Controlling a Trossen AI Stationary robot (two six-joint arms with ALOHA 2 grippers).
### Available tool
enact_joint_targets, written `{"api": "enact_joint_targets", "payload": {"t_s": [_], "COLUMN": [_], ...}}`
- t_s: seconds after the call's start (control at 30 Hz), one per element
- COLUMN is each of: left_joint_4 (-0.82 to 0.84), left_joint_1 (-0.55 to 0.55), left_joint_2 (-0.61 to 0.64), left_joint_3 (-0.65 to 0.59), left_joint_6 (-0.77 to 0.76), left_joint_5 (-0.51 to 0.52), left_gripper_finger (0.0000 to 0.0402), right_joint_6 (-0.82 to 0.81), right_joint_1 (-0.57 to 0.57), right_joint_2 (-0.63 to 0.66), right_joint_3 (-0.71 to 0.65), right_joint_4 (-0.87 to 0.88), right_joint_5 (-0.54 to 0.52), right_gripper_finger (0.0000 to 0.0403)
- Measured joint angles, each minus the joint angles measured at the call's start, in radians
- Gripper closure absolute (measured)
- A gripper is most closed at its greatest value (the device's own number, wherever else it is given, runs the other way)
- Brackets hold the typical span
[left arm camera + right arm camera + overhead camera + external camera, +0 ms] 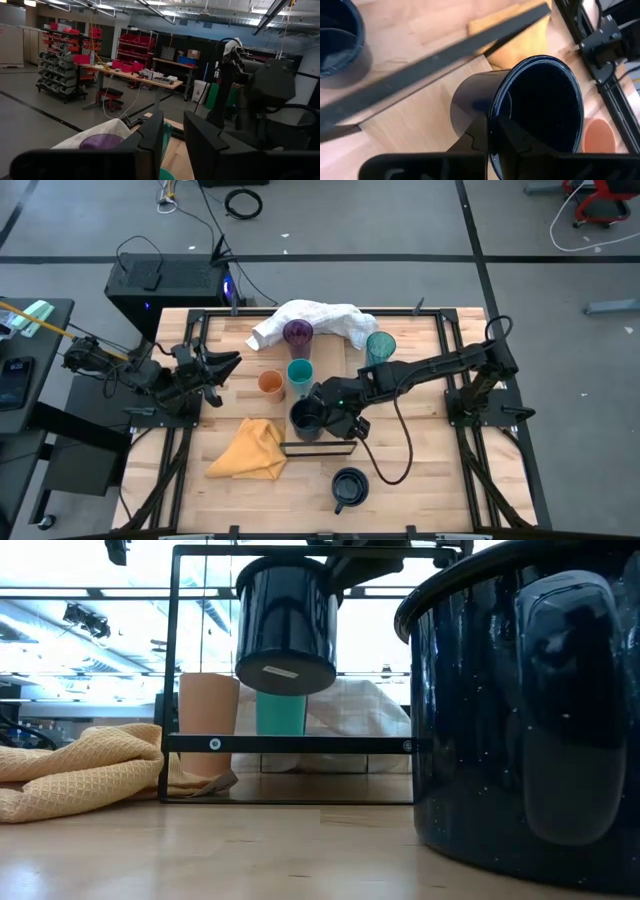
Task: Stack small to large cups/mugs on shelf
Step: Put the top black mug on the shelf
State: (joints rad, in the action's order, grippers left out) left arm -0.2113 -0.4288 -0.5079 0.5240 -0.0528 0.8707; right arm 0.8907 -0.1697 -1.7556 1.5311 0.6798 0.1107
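Note:
My right gripper (320,412) is shut on a dark navy mug (303,420), held in the air over the shelf board, just behind the dark metal frame (318,448). In the low view the mug (287,620) hangs inside the frame's opening (290,744). The second navy mug (350,486) stands on the table near the front edge. The short teal cup (299,373) and the purple tumbler (297,333) stand upright on the shelf board, the orange cup left of it and the teal tumbler (380,347) right of it. My left gripper (215,370) is open and empty at the table's left. My right gripper holds the mug by its rim (492,120), one finger inside the mouth and one outside the wall. The fingers come from above and from the table's right. The mug is lifted clear, mouth up and slightly tilted, its base (285,673) free in the air.
A yellow cloth (250,450) lies on the table left of the shelf. A crumpled white cloth (315,318) lies at the far edge behind the tumblers. Dark frame rails (470,415) run along the table's left and right sides.

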Motion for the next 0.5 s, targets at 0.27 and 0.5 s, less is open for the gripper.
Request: {"api": "enact_joint_targets", "payload": {"t_s": [0.27, 0.5], "left_joint_4": [0.000, -0.001], "left_joint_1": [0.000, 0.000], "left_joint_2": [0.000, 0.000], "left_joint_3": [0.000, 0.000], "left_joint_6": [-0.003, -0.003], "left_joint_5": [0.000, 0.000], "left_gripper_finger": [0.0317, 0.0319], "right_joint_6": [-0.024, -0.062], "right_joint_1": [-0.005, -0.002], "right_joint_2": [-0.020, -0.020], "right_joint_3": [0.000, 0.000], "right_joint_4": [-0.033, -0.065], "right_joint_5": [0.009, 0.041], "right_gripper_finger": [0.0386, 0.0386]}}
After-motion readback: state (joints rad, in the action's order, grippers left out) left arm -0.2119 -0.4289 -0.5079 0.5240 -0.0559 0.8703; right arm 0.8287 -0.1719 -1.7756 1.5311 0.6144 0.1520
